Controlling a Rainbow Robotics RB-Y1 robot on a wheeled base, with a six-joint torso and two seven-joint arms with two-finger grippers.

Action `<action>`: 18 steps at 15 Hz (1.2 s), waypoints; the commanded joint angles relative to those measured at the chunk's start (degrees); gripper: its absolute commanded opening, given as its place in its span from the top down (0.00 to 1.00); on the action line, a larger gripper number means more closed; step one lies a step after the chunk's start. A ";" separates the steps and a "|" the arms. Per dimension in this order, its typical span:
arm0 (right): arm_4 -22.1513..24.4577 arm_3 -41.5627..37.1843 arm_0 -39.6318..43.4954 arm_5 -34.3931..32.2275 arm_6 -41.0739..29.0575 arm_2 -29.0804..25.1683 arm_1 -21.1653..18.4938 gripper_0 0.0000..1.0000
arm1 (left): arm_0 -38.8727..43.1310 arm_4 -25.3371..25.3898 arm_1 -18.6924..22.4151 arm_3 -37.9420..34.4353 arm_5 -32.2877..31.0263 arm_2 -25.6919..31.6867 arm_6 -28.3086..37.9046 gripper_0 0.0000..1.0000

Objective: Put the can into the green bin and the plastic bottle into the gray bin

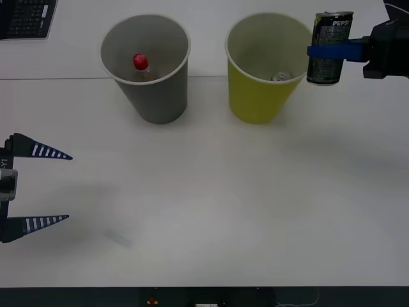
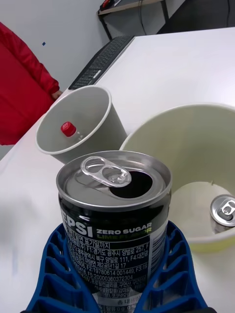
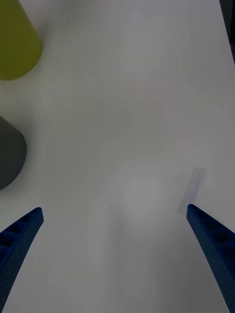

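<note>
My right gripper [image 1: 327, 51] is shut on the can [image 1: 330, 46], a black can with white lettering, held upright in the air just right of the green bin's [image 1: 255, 96] rim. The right wrist view shows the can [image 2: 115, 215] between the blue fingers [image 2: 54, 274], with the green bin [image 2: 186, 142] just beyond it. The plastic bottle [image 1: 140, 62], red-capped, stands inside the gray bin [image 1: 156, 96]; its cap [image 2: 68, 129] sits low in the gray bin [image 2: 93, 107]. My left gripper [image 1: 68, 187] waits open at the table's left edge, holding nothing [image 3: 113, 210].
A second silver-topped can [image 1: 280, 77] lies at the bottom of the green bin [image 2: 225, 211]. A keyboard [image 1: 25, 19] sits at the far left corner of the white table [image 1: 204, 204]. The two bins stand side by side at the back.
</note>
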 commanded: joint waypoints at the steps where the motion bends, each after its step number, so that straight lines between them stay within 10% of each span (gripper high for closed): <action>1: 4.07 4.63 -6.81 -5.47 0.00 0.11 1.03 1.00 | 0.00 0.00 0.00 0.00 0.00 0.00 0.00 0.00; 14: 25.87 22.56 -29.84 -14.96 0.00 11.36 12.63 0.98 | 0.00 0.00 0.00 0.00 0.00 0.00 0.00 0.00; 15: 25.87 22.56 -29.84 -15.05 0.17 11.45 12.63 0.79 | 0.00 0.00 0.00 0.00 0.00 0.00 0.00 0.00; 16: 26.04 22.56 -29.84 -14.96 1.84 11.45 12.72 0.26 | 0.00 0.00 0.00 0.00 0.00 0.00 0.00 0.00; 17: 26.13 22.56 -29.84 -15.05 2.81 11.45 12.72 0.00 | 0.00 0.00 0.00 0.00 0.00 0.00 0.00 0.00; 18: 26.04 22.56 -29.84 -14.96 3.86 11.45 12.72 0.00 | 0.00 0.00 0.00 0.00 0.00 0.00 0.00 0.00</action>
